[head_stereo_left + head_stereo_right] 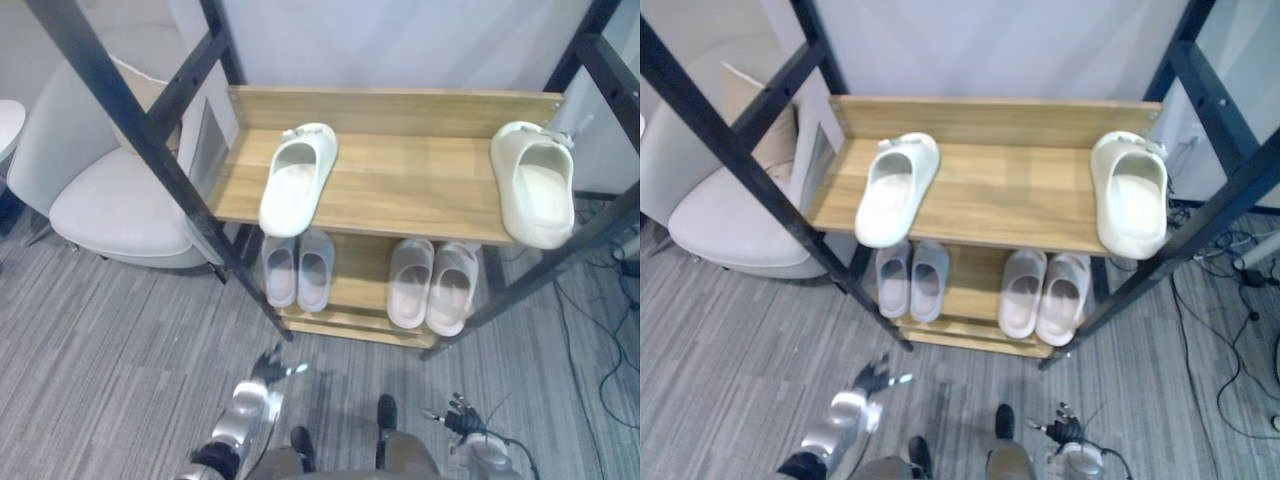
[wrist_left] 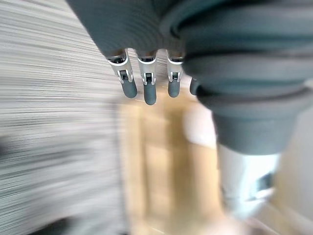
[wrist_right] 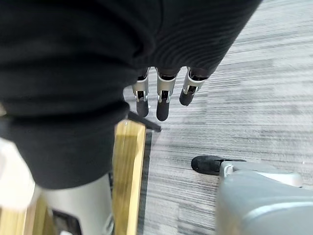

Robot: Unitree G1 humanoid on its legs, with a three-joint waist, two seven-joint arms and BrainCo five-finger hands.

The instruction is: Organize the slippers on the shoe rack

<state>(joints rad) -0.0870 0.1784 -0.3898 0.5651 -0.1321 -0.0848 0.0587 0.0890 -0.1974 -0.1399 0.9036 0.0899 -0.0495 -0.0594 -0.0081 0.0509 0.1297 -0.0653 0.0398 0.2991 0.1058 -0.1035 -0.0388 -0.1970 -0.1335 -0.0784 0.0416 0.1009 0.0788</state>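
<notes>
The lower-shelf slippers [image 1: 432, 285] sit paired mid-frame on the shoe rack [image 1: 410, 190], but up top one cream slipper [image 1: 297, 180] lies upper centre and the other slipper [image 1: 535, 195] upper right, well apart and unpaired, while the left hand [image 1: 265, 375] and right hand [image 1: 462, 412] hang slack-fingered and empty at the bottom edge.

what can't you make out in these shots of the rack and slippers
Hidden: toe ends of the left lower pair and right lower pair, under the top shelf, eye views.
Blurred: the shoe rack in the left wrist view; the pale shape on it is unclear.
Too small: the right hand, at the bottom edge of the eye views.
Cut off: the chair, by the left edge and a black post, eye views.
</notes>
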